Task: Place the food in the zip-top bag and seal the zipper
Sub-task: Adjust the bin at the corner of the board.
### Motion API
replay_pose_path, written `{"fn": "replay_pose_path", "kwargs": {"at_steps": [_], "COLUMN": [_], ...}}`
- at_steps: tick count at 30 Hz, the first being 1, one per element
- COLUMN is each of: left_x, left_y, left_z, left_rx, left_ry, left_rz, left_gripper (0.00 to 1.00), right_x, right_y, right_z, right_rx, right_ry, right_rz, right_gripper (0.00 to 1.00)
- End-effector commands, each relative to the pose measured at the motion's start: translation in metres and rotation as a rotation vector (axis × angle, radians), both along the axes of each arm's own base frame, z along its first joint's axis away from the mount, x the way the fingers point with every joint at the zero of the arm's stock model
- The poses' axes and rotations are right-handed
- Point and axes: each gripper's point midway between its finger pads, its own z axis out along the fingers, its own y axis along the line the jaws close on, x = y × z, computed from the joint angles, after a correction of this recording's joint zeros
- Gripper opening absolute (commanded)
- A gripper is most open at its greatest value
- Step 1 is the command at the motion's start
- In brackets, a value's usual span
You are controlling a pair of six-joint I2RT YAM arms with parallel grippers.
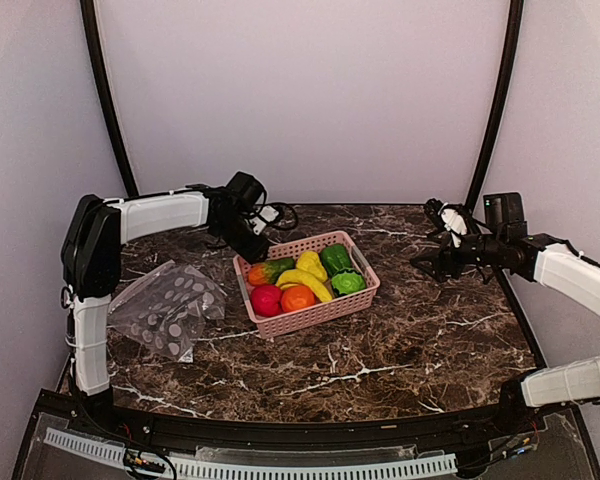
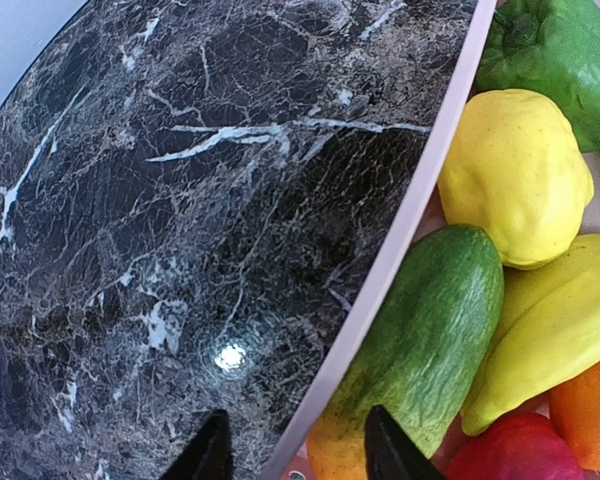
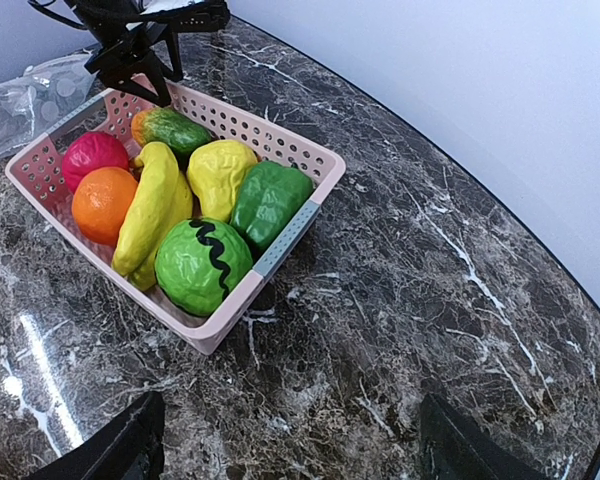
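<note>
I am only starting: the glossy plastic toy fruits and vegetables point(image 1: 305, 278) are all sitting in the pink lattice basket point(image 1: 310, 318), the dotted clear zip-top bag point(image 1: 170, 305) lying apart. My half-open left gripper point(image 2: 295, 455) is straddling the basket rim; my right gripper point(image 3: 295, 450) is gaping wide.

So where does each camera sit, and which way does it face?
Top external: above and behind, looking down over the table; left arm, right arm show.
Left wrist: by the left end effector, close above the basket rim; its fingertips show.
Right wrist: by the right end effector, facing the basket from afar; its fingertips show.
Shared: all see the food.
</note>
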Motion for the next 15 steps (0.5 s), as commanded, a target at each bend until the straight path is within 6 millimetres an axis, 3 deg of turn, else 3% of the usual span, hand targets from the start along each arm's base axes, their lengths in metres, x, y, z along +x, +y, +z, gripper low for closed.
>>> {"fn": "replay_pose_path", "kwargs": {"at_steps": [1,8,15], "left_x": [-0.005,-0.019,-0.062], "left_y": [0.001,-0.007,-0.051], "left_z": [-0.001,0.005,0.033], "left_rx": [0.001,-0.049,-0.194], "left_ry": [0.038,0.091,0.119], "left_rz": [-0.01,-0.013,0.067], "left_gripper": [0.39,0.18,0.07], "right_x": [-0.004,-0.003,0.003], "right_y": [0.002,0.001,-0.004], "right_z": [-0.008,-0.011,-0.015], "right_rx": [-0.006,-0.016,-0.038], "right_ry": [0.012,0.014,0.017], "right_rz": [0.019,0.013,-0.02], "right_gripper": [0.84,0.84,0.84]}}
